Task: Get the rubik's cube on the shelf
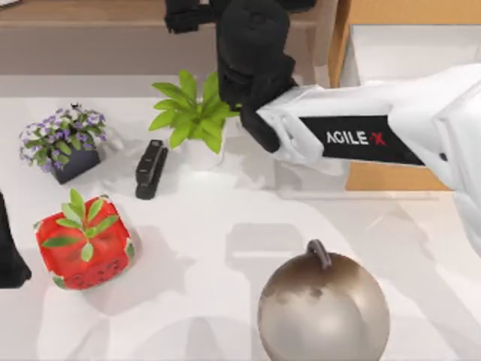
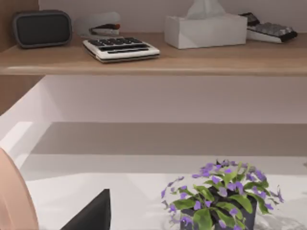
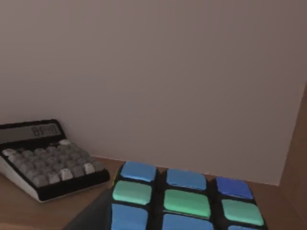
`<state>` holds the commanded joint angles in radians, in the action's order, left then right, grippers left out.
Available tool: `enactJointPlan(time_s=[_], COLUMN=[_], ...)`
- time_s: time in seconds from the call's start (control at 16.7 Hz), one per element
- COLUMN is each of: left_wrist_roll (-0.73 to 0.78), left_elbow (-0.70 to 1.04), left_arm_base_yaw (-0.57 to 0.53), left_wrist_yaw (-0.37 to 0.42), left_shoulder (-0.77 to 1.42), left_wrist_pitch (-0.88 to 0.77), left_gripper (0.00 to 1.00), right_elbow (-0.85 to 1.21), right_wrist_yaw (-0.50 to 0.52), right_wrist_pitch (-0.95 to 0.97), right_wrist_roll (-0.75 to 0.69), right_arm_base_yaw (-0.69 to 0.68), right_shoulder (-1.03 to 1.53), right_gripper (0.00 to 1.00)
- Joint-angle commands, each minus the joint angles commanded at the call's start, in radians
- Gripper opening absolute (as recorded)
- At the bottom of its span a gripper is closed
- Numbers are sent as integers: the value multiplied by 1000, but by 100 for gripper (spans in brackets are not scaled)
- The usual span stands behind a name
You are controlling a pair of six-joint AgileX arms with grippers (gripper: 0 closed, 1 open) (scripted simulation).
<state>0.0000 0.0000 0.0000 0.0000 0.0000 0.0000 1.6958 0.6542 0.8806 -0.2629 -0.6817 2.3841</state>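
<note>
Cube lowering is the step: the rubik's cube (image 3: 184, 201) hangs over the shelf (image 3: 29, 211) beside a calculator (image 3: 45, 155). Right jaws probably grip it; lower gently before release.

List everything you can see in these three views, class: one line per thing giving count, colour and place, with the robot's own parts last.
rubik's cube: one, blue and green stickers, over the shelf by a calculator
shelf: one, light-brown, back of table
calculators: two, white and dark, on shelf
tissue box: one, white, on shelf
speaker: one, dark grey, on shelf
purple flowers: one pot, table's left
green plant: one, table's middle
stapler: one, black, beside green plant
strawberry cube: one, red, front left
metal ball: one, brownish, front
right arm: white, reaching to the shelf
</note>
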Motion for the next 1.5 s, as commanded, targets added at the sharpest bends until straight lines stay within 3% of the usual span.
enactJointPlan(time_s=[0.48, 0.9, 1.2, 1.5], left_wrist_roll=[0, 0, 0, 0], left_elbow=[0, 0, 0, 0], left_arm_base_yaw=[0, 0, 0, 0], left_wrist_yaw=[0, 0, 0, 0], left_shoulder=[0, 0, 0, 0], left_wrist_pitch=[0, 0, 0, 0], left_gripper=[100, 100, 100, 100], right_elbow=[-711, -1283, -1455, -1481], right_wrist_yaw=[-184, -319, -299, -275], right_wrist_pitch=[363, 668, 829, 876], right_wrist_roll=[-500, -975, -1220, -1292], right_arm_base_yaw=[47, 113, 262, 335], right_shoulder=[-295, -401, -408, -406], right_gripper=[100, 100, 100, 100])
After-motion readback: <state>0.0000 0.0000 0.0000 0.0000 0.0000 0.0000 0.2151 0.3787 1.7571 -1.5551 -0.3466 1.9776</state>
